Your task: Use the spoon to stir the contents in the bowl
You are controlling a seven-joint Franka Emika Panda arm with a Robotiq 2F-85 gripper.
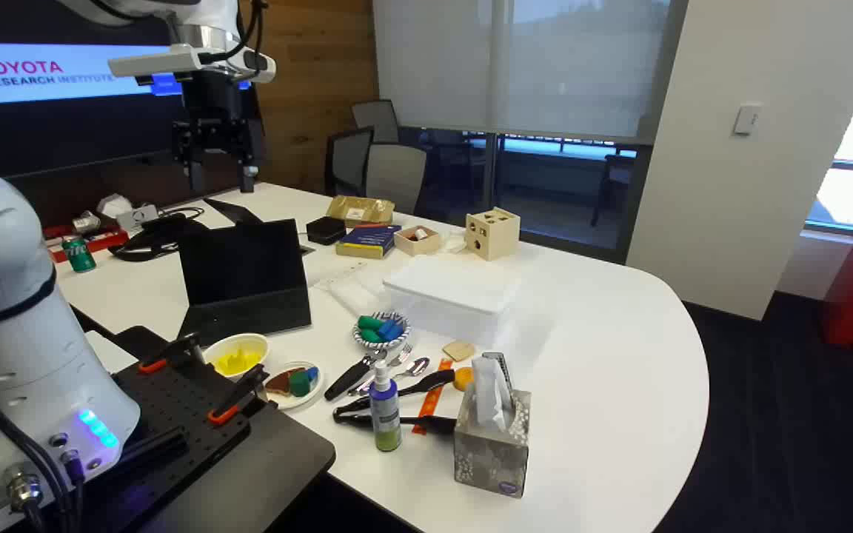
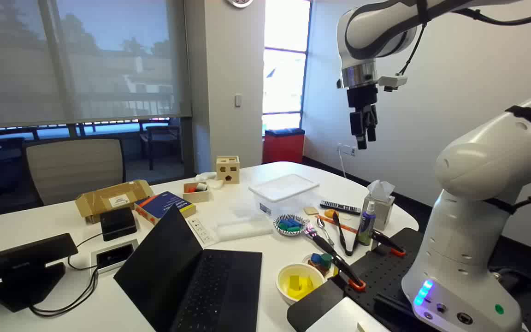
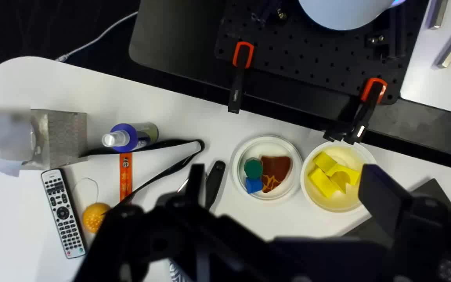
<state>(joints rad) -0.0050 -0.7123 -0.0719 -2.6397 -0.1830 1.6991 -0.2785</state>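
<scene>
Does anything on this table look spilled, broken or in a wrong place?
Nothing looks spilled or broken. Slightly odd are the green and blue blocks in the patterned bowl, unlike food one would stir, and a remote control lying near the tongs.

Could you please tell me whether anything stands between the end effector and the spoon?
In both exterior views, nothing visible stands between the end effector and the spoon; the black tongs lie just beside it.

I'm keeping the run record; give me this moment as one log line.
gripper: open, nothing held, above table | spoon: on table | patterned bowl: holds green and blue pieces | stirring: not under way
</scene>
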